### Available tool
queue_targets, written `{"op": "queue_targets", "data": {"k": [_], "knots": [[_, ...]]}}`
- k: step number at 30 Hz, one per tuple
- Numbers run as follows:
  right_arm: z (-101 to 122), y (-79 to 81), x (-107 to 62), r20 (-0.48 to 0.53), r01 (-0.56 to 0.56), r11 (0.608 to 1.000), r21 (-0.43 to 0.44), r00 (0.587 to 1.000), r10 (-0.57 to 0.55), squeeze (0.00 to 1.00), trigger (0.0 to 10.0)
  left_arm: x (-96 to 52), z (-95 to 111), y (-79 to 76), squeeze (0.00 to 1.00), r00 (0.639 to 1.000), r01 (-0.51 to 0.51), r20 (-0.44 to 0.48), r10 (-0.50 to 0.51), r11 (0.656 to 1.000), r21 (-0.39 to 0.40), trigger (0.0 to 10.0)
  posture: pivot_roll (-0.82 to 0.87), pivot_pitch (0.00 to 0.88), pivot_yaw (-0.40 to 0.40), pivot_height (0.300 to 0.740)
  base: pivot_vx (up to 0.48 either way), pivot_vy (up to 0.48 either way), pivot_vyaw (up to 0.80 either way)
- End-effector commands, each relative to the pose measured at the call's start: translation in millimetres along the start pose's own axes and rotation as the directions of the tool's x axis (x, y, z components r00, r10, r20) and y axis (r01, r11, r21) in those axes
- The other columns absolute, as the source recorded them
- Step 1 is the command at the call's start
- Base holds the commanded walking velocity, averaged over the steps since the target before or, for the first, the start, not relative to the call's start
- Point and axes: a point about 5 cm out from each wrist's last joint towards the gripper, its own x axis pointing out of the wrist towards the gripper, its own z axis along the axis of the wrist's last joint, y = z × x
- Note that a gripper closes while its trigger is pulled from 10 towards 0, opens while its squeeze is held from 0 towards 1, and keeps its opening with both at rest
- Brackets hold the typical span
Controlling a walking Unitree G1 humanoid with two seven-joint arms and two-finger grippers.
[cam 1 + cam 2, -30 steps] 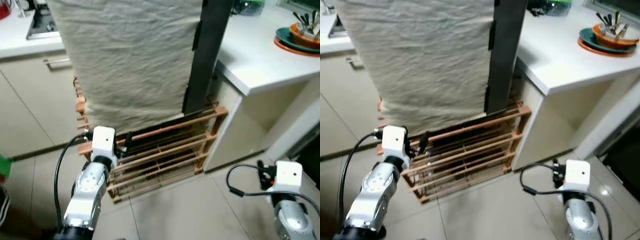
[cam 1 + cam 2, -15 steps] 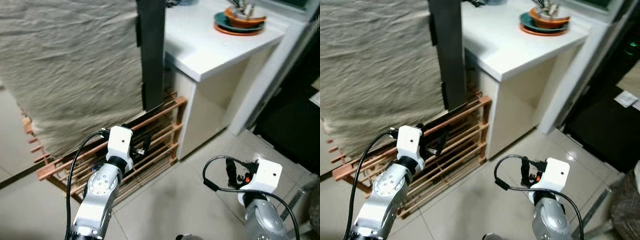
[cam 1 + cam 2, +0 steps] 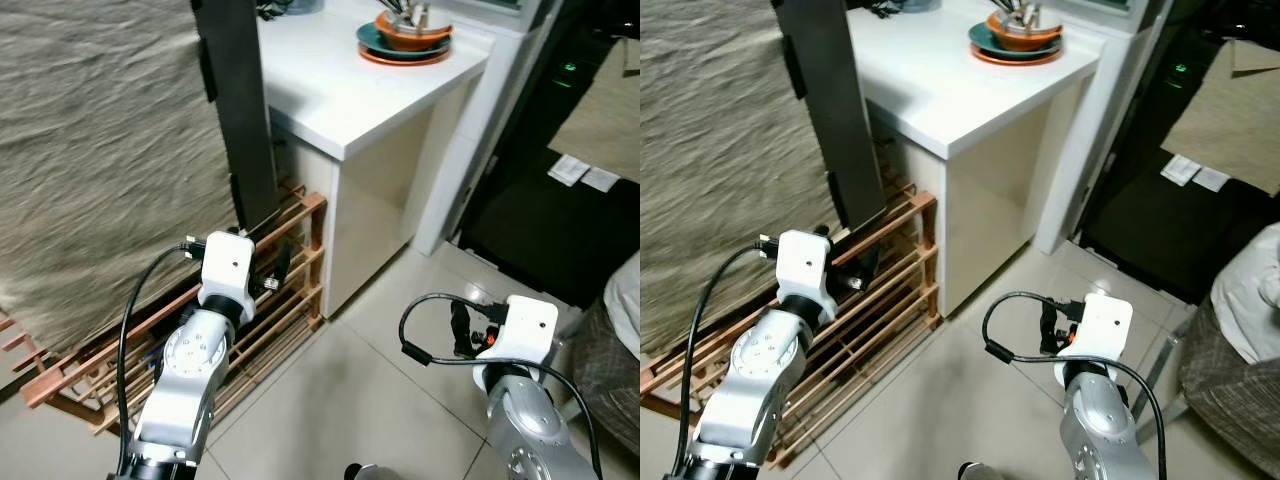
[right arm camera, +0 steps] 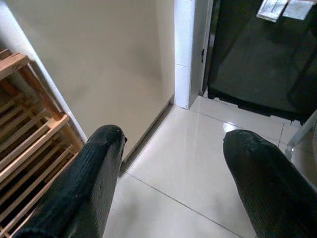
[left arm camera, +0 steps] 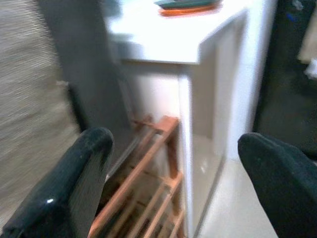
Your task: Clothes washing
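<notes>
Hanging wrinkled beige cloth [image 3: 100, 160], draped over wooden rack [image 3: 290, 250]

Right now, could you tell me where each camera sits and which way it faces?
Left eye view: on the head, looking down at the wooden rack and white counter; both silver arms show.
Right eye view: beside it, same scene.
Left wrist view: along the open left gripper toward rack and counter.
Right wrist view: along the open right gripper toward the floor tiles.
All four views share the rack.
</notes>
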Motion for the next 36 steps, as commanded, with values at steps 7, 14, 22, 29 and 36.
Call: {"op": "queue_targets", "data": {"k": [7, 14, 22, 29, 36], "knots": [[25, 17.0, 0.0, 0.062, -0.066, 0.997, 0.049, 0.996, 0.063, 0.00, 10.0, 6.6, 20, 0.8, 0.00, 0.999, -0.003, 0.052, 0.007, 0.997, -0.078, 10.0, -0.09, 0.000, 0.035, 0.740, 0.071, 0.000, -0.78], [33, 19.6, 3.1, 0.085, -0.062, 0.997, 0.039, 0.995, 0.058, 0.00, 10.0, 5.4, 24, 1.0, 0.00, 0.999, 0.016, 0.042, -0.014, 0.998, -0.058, 10.0, -0.09, 0.000, 0.031, 0.740, 0.312, 0.000, -0.79], [38, 18.6, 4.7, 0.090, -0.060, 0.998, 0.028, 0.994, 0.057, 0.00, 10.0, 5.1, 29, 0.4, 0.00, 0.998, 0.027, 0.048, -0.026, 0.999, -0.027, 10.0, -0.09, 0.000, 0.027, 0.740, 0.338, 0.000, -0.79], [43, 18.5, 6.1, 0.106, -0.061, 0.998, 0.008, 0.993, 0.060, 0.00, 10.0, 5.4, 32, -0.6, 0.00, 0.998, 0.033, 0.048, -0.032, 0.999, -0.025, 10.0, -0.08, 0.000, 0.025, 0.740, 0.338, 0.000, -0.79], [46, 22.3, 7.9, 0.108, -0.094, 0.996, -0.010, 0.990, 0.095, 0.00, 10.0, 5.2, 35, 4.0, 0.00, 0.999, 0.004, 0.053, -0.001, 0.998, -0.058, 10.0, -0.08, 0.000, 0.018, 0.740, 0.337, 0.000, -0.78]]}}
